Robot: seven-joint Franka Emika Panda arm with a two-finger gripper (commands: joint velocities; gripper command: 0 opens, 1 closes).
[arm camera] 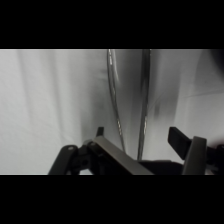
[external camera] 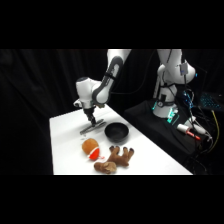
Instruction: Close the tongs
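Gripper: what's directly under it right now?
The tongs lie on the white table under the gripper. The wrist view shows their two arms running between the open jaws. Their near end is covered by the gripper's linkage.

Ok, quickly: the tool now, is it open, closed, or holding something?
Tool: open, one finger on each side of the tongs, not yet squeezing them.

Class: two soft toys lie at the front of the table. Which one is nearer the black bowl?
The brown plush animal, limbs splayed, lies just below the black bowl. The round orange toy sits farther to its left.
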